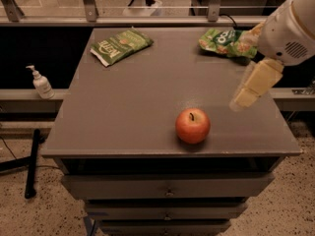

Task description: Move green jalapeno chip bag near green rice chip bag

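The green jalapeno chip bag (120,45) lies flat at the far left of the grey table top, darker olive green with a white word. The green rice chip bag (227,42) lies crinkled at the far right, bright green with white letters. My gripper (253,86) hangs from the white arm over the table's right side, above the surface, to the right of the apple and in front of the rice bag. It holds nothing.
A red apple (192,125) stands near the table's front edge, right of centre. The grey table (133,102) has drawers below. A soap dispenser (41,83) stands on a ledge to the left. A metal rail runs behind the table.
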Robot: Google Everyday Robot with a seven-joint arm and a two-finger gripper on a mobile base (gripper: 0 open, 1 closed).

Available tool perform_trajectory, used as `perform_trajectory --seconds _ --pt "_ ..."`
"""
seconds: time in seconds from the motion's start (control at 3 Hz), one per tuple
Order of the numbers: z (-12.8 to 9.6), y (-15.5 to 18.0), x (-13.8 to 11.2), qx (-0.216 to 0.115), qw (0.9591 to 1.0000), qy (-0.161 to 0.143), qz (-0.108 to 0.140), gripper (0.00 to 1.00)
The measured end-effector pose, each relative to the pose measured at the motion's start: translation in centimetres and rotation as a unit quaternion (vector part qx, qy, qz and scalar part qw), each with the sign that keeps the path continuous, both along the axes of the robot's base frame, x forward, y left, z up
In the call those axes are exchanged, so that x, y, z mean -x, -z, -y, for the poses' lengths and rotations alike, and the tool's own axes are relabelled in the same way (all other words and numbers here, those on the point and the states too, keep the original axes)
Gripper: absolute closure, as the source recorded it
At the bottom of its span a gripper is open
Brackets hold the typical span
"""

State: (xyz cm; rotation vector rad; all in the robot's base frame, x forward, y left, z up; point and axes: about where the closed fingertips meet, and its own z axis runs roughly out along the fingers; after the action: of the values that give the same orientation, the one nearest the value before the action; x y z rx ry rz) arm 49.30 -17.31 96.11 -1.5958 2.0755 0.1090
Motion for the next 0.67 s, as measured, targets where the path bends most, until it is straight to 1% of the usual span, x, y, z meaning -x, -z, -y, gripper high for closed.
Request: perform_trajectory --seconds 0.33,0.67 --pt "-2.7 2.1 -3.9 -0.085 0.9963 0.008 -0.009 0.00" --pt "-5.1 3.8 -7.3 -0.162 0.9860 0.031 -0.026 0.00"
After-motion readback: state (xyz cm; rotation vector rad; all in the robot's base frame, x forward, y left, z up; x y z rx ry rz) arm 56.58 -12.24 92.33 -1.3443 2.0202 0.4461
